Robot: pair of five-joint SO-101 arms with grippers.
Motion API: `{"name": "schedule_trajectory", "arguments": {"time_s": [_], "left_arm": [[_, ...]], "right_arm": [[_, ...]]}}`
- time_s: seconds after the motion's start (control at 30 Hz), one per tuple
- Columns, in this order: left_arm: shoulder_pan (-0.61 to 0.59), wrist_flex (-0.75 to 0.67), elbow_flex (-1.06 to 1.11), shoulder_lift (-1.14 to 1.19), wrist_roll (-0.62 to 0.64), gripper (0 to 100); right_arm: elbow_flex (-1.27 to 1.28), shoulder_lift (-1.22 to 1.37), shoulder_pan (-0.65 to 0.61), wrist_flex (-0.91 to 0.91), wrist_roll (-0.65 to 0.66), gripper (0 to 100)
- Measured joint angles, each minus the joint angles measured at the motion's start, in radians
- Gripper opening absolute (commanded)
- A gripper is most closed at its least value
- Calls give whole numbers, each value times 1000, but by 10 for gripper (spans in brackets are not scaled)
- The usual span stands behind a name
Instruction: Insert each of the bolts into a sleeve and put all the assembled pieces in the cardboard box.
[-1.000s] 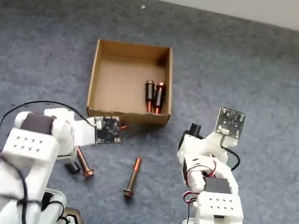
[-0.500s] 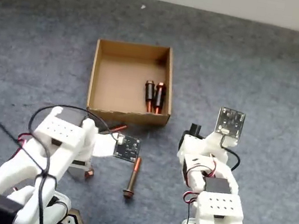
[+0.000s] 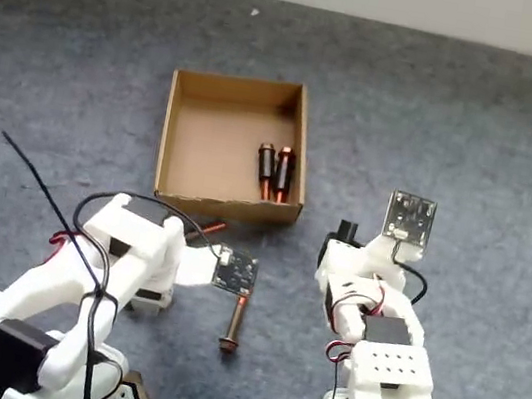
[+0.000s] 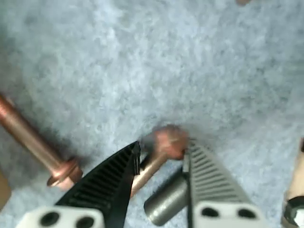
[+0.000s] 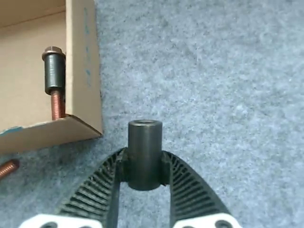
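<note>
Left fingers (image 4: 112, 178): parted, not gripping; they straddle the head of a bolt (image 4: 164, 142) on the carpet (image 3: 462, 109), on the arms' side of the cardboard box (image 3: 166, 133). A loose sleeve (image 4: 166, 204) lies just beside it.
Second bolt (image 3: 235, 318): lies loose near the box's front wall.
Box: we count two assembled pieces (image 3: 275, 169) at its right wall.
Right fingers (image 5: 186, 187): clamped on a held sleeve (image 5: 144, 151), off the box's right front corner.
Remaining: we judge three assemblies are still to do.

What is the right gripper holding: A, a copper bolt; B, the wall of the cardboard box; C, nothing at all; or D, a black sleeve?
D: the right wrist view shows the right gripper shut on a black sleeve, apart from the cardboard box.
</note>
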Motion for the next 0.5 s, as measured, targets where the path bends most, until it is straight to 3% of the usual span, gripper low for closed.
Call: {"name": "schedule_trajectory", "arguments": {"time_s": [0.5], "left_arm": [[110,-83,-35,2,210,66]], "right_arm": [[0,0,0,0,0,5]]}}
